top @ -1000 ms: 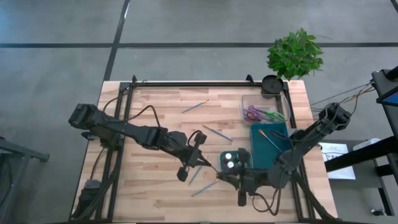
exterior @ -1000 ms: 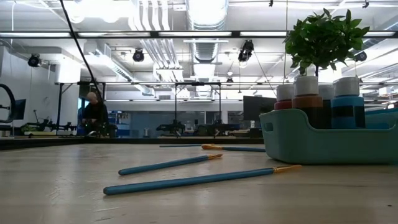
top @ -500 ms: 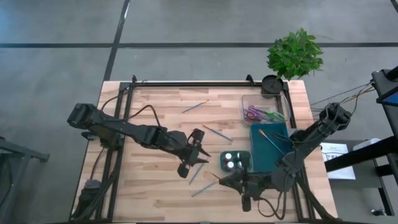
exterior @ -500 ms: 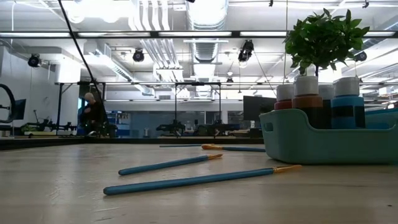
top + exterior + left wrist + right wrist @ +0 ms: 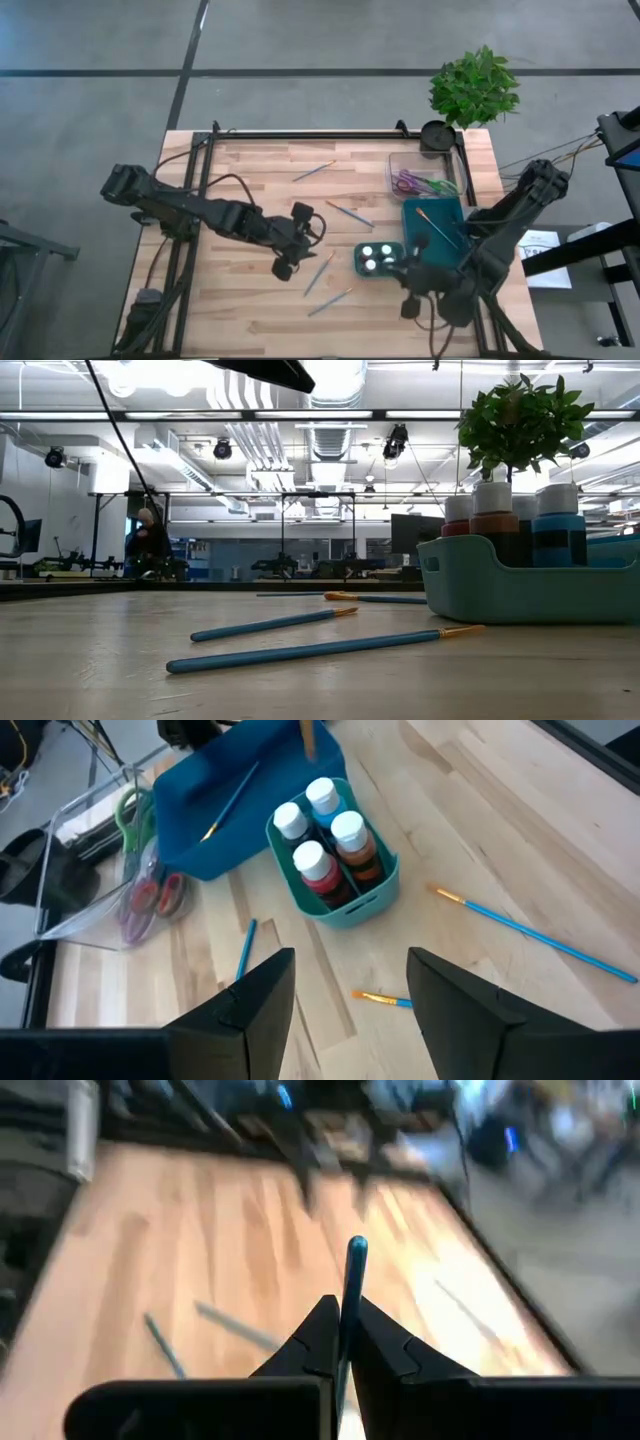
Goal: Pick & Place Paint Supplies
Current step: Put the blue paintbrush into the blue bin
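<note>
Paintbrush, light, stiff and thin, sits clamped mid-handle in the right gripper, at the table's five o'clock; left gripper gapes empty.

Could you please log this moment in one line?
left gripper: open, empty | right gripper: shut on blue paintbrush | teal caddy: four bottles

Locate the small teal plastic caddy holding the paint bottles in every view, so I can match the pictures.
High view: the small teal plastic caddy sits right of centre on the table.
Low view: it stands at the right, nearest the camera.
Left wrist view: it shows at the middle.
Right wrist view: not in it.
Shared landmark: the white-capped paint bottles standing inside it.
</note>
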Action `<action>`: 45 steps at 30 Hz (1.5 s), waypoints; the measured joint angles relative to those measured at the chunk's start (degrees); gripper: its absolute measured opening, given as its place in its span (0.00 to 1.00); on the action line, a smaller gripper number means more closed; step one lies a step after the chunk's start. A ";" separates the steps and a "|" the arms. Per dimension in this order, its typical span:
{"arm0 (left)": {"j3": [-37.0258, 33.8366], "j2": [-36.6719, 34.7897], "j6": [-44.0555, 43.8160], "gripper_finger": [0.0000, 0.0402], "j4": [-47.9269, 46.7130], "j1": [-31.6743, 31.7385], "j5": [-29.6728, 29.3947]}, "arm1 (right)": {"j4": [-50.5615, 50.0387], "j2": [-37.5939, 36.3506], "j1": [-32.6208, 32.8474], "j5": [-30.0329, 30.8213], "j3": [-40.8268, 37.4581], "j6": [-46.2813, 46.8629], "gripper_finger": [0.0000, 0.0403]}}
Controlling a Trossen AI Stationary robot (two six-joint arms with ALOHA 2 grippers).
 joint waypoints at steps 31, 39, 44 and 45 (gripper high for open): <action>-0.06 0.07 -3.06 0.50 -2.39 -0.69 0.66 | -45.01 0.56 -5.39 -32.89 -11.50 49.56 0.02; -0.07 0.07 -3.91 0.50 -2.46 -0.69 0.68 | -41.48 -5.54 -5.34 -33.11 -18.04 51.68 0.02; -0.07 0.07 -4.13 0.50 -2.46 -0.69 0.68 | -41.54 -5.95 -5.34 -32.60 -18.08 51.38 0.03; -0.07 0.07 -4.13 0.50 -2.46 -0.69 0.68 | -41.63 -5.97 -5.34 -32.60 -18.04 51.20 0.03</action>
